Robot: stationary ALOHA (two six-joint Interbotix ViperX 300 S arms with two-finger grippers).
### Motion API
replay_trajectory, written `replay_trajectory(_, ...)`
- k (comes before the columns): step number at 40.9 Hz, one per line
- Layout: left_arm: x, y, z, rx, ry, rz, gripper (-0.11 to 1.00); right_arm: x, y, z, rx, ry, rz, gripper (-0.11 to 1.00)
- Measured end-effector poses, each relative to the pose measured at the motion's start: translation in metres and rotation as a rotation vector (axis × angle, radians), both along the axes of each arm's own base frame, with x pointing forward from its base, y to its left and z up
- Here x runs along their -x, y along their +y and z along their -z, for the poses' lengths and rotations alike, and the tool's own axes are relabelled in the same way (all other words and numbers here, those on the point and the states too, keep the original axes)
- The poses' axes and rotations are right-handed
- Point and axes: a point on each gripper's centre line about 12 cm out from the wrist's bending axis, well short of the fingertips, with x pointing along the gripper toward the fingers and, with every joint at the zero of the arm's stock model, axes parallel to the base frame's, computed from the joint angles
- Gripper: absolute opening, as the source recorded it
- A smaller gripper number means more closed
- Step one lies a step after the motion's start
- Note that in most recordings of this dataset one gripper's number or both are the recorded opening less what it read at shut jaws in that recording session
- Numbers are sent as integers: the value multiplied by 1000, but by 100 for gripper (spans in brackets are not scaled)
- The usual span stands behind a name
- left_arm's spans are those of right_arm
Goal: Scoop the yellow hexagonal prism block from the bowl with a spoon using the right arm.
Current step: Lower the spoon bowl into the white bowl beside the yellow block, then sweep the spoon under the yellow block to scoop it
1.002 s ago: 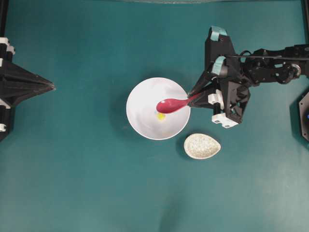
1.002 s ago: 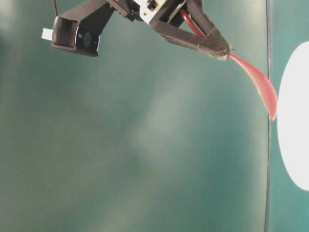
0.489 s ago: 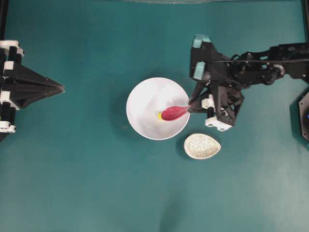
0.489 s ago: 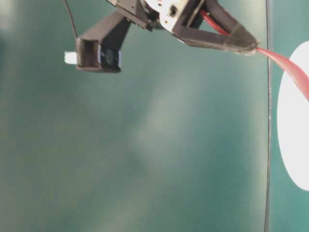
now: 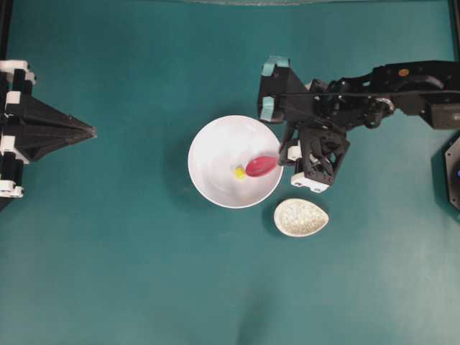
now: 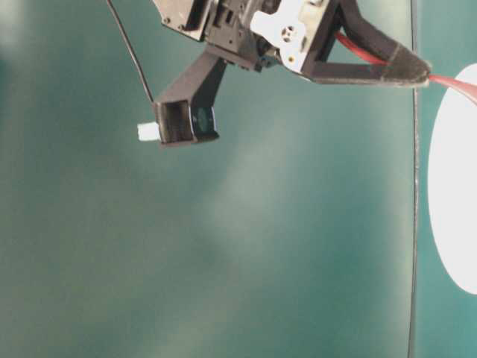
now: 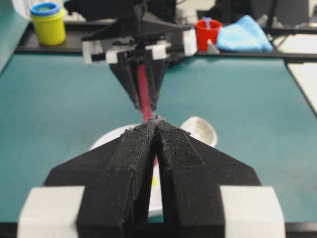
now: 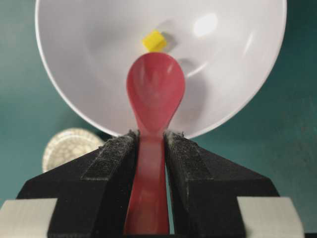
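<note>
Right gripper (image 8: pixel 148 144) clamped on the spoon (image 8: pixel 154 94) handle, both fingers pressed against it. Over the last second the arm pushed in toward the bowl (image 5: pixel 208 144) and tipped the spoon down: the scoop was riding above the block and partly covering it from overhead, now it has pulled back to the right-hand side of the bowl. Yellow block (image 8: pixel 154 40) sits on the bowl floor just beyond the spoon tip, not in the scoop yet. Wrist view shows a small gap or bare contact between tip and block, can't tell which.

Read: lined up for the scoop, tip aimed straight at the block. Next needs a forward push under it; risk is the block skating up the bowl wall.

Left gripper (image 7: pixel 157 130) closed, empty, parked well left of the bowl. Speckled spoon rest (image 5: pixel 300 217) on the tabletop (image 5: pixel 144 273) untouched.
</note>
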Motion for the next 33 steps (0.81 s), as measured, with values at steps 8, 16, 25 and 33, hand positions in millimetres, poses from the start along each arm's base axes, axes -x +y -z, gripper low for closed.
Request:
replay_trajectory(8, 0, 0, 0, 0, 0, 0, 1, -5, -1, 2, -3, 18, -5, 25)
replay_trajectory(16, 0, 0, 0, -2, 2, 2, 1, -7, 1, 7, -12, 48, -13, 25)
replay_trajectory(25, 0, 0, 0, 0, 0, 2, 1, -13, 2, 10, -16, 59, -20, 25)
replay_trajectory(33, 1, 0, -1, -2, -6, 0, 1, -19, 3, 13, -17, 65, -23, 25)
